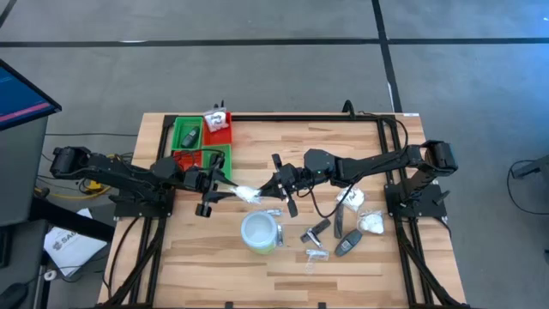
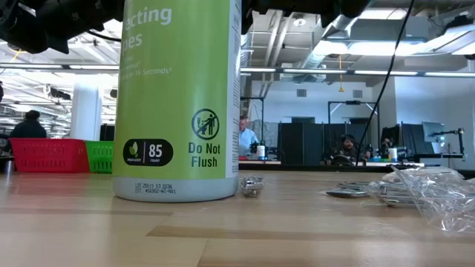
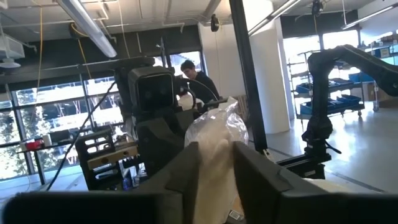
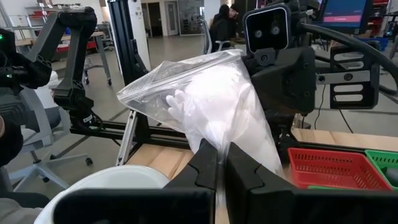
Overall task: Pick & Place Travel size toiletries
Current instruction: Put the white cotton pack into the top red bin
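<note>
A small white lumpy packet in a clear plastic bag [image 1: 246,194] hangs in the air between my two grippers, above the table's middle. My left gripper [image 1: 225,192] is closing on its left end and my right gripper [image 1: 273,187] is shut on its right end. More toiletries lie on the table's right: white packets [image 1: 371,223], dark sticks [image 1: 317,230] and clear sachets [image 1: 316,255]. The red and green tray [image 1: 225,157] stands at the far left and holds a dark item [image 1: 190,136] and a white one [image 1: 219,120]. My left gripper is closing on the packet's white end [image 3: 216,144] between its two fingers [image 3: 186,165], coming level from the table's left. The packet is lifted clear of the table. My right gripper pinches the clear bag's narrowed end [image 4: 219,138] between its shut fingers [image 4: 205,165], coming level from the table's right. The bag widens away from the fingers toward my left gripper [image 4: 280,56].
The round white tub with a green side [image 1: 260,232] stands just on the near side of the held packet; it fills the low view [image 2: 178,96]. The tray's red basket [image 4: 336,168] sits behind the left gripper. People sit in the room beyond the table.
</note>
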Motion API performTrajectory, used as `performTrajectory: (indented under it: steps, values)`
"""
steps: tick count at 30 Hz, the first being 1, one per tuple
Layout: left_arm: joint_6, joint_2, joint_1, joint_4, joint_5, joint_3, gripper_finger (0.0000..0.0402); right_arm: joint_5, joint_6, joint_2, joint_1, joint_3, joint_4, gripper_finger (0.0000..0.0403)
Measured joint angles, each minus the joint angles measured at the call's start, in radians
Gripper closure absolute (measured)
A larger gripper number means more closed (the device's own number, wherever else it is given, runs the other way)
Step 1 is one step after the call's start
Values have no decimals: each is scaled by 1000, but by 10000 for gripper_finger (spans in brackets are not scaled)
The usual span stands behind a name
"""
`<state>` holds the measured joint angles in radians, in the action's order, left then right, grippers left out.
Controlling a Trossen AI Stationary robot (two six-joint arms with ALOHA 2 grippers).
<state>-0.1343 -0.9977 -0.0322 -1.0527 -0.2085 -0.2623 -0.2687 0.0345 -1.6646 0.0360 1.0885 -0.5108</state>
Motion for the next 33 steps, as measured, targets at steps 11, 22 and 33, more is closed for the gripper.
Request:
performTrajectory:
  steps: [11, 22, 33]
  values:
    - [-45, 0, 0, -2, 4, 0, 398, 0, -7, 0, 0, 0, 17, 399]
    - [-42, 0, 0, 19, 74, 0, 400, 0, -73, 12, 0, 0, 54, 331]
    - [-43, 3, 0, 33, 103, 0, 401, 66, -95, 98, -7, 0, 259, 252]
